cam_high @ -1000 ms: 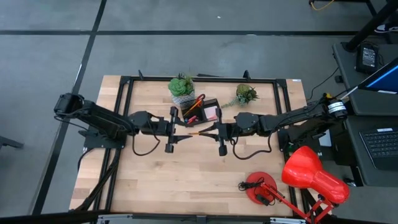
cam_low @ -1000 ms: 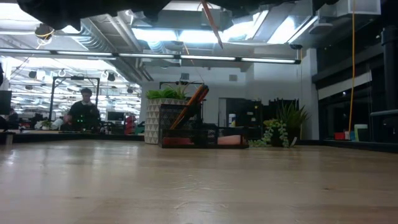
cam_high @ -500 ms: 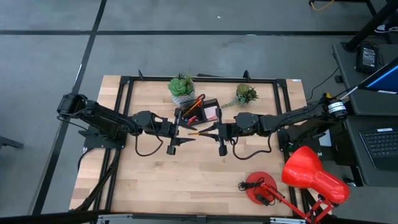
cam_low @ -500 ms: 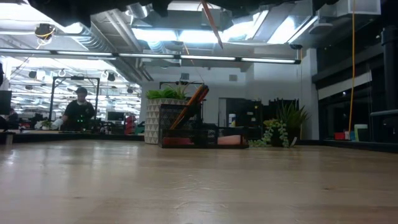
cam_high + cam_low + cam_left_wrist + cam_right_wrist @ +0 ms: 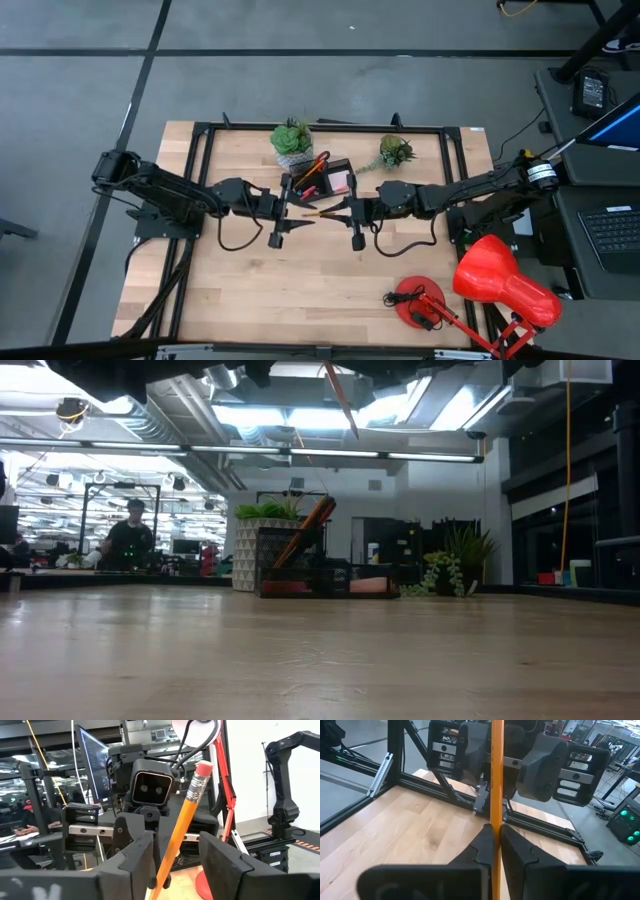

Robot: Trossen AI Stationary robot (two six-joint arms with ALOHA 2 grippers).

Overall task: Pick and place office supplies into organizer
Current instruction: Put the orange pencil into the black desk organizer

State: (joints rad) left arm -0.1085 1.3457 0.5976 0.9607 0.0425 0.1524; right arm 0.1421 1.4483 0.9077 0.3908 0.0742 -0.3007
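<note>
An orange pencil (image 5: 322, 212) with a pink eraser (image 5: 202, 768) hangs in mid-air over the table's middle, with my right gripper (image 5: 495, 837) shut on it. My left gripper (image 5: 176, 847) faces it from the table's left, open. Its two fingers stand on either side of the pencil's lower part; I cannot tell whether one touches it. The black organizer (image 5: 325, 178) sits just beyond, toward the far edge. It holds red-handled scissors (image 5: 316, 165), another pencil and a pink sticky-note pad (image 5: 340, 181). In the low view the held pencil (image 5: 340, 400) slants down from the top. My right gripper pinches the pencil's shaft (image 5: 496, 820) between its two fingertips. The fingers come about level from the table's right and lie across the pencil. The pencil is lifted clear of the table and tilted, eraser end up and point down.
Two green potted plants (image 5: 292, 143) (image 5: 395, 152) flank the organizer at the far edge. A red desk lamp (image 5: 500, 280) with its round base (image 5: 418, 300) takes the near right corner. Bare wood (image 5: 280, 290) lies toward the near edge. A person (image 5: 128, 540) stands far off in the room.
My left gripper has edged toward the table's right, closer to the pencil, and stays open. My right gripper and the pencil have kept still.
</note>
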